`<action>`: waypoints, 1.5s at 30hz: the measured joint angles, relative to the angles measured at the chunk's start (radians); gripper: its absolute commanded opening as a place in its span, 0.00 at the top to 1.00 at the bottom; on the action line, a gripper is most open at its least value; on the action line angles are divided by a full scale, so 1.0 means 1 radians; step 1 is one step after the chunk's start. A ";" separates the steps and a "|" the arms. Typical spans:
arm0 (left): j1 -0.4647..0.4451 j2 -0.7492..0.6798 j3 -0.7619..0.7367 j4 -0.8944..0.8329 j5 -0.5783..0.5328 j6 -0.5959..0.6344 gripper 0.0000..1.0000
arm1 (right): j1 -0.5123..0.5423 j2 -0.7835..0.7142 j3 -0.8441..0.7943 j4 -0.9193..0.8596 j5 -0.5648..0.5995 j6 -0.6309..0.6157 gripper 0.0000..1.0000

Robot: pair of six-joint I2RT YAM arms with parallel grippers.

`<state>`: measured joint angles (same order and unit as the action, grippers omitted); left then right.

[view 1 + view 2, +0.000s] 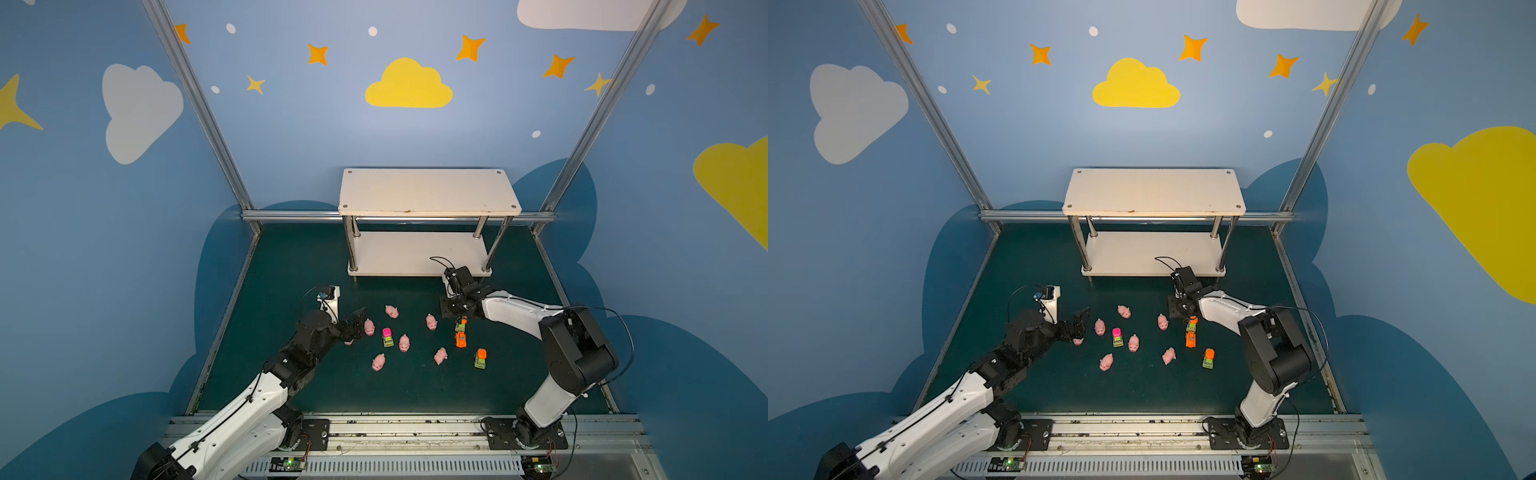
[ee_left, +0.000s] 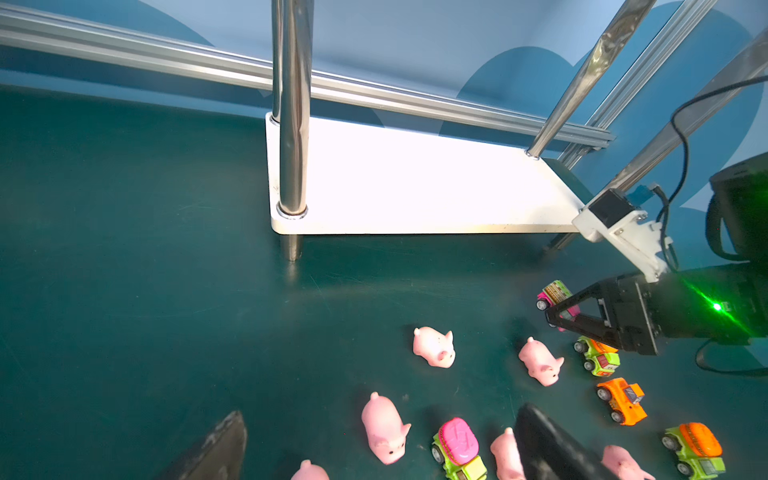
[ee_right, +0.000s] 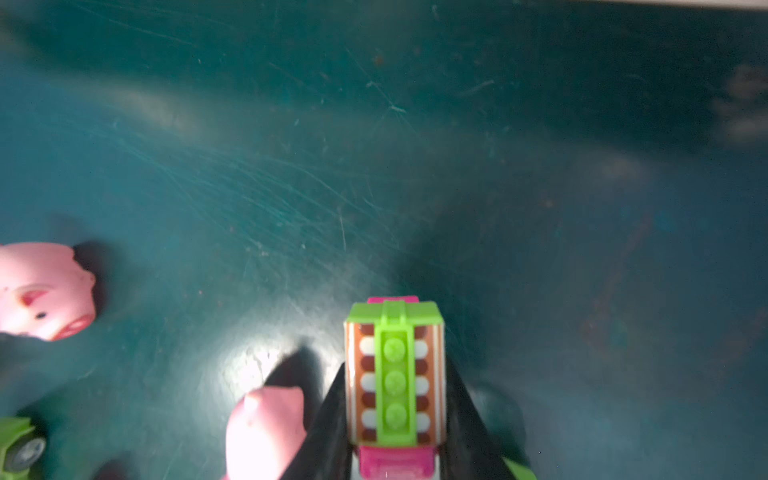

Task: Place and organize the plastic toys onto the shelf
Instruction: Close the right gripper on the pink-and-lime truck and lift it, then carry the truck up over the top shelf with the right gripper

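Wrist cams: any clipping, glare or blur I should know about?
Left wrist view: the lower board of the shelf is clipped to white, and a green LED flares into streaks. Right wrist view: soft throughout, the cropped pig smeared, a glare patch on the mat beside the green-and-pink vehicle.

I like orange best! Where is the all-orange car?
In both top views, the orange car sits on the mat, right of centre, just nearer the camera than a green truck.

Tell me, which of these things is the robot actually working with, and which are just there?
Part of the job: pink pigs, toy vehicles, white shelf.
Just there: green mat, metal frame, painted clouds.
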<state>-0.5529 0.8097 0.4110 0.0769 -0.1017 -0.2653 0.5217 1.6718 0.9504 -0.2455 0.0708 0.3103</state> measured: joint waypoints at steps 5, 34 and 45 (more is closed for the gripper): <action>-0.005 0.015 0.000 -0.007 0.013 -0.012 0.00 | 0.003 -0.027 -0.001 -0.013 0.001 0.005 0.75; -0.031 0.006 0.005 -0.030 0.009 -0.039 0.00 | 0.006 -0.194 -0.081 -0.063 0.001 0.023 0.75; -0.047 0.028 0.062 -0.039 0.010 -0.046 0.00 | 0.006 -0.353 0.101 -0.346 0.043 -0.012 0.74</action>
<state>-0.6003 0.8375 0.4732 0.0383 -0.0921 -0.3115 0.5274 1.3186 1.0512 -0.5911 0.1143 0.2985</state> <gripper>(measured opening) 0.998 0.269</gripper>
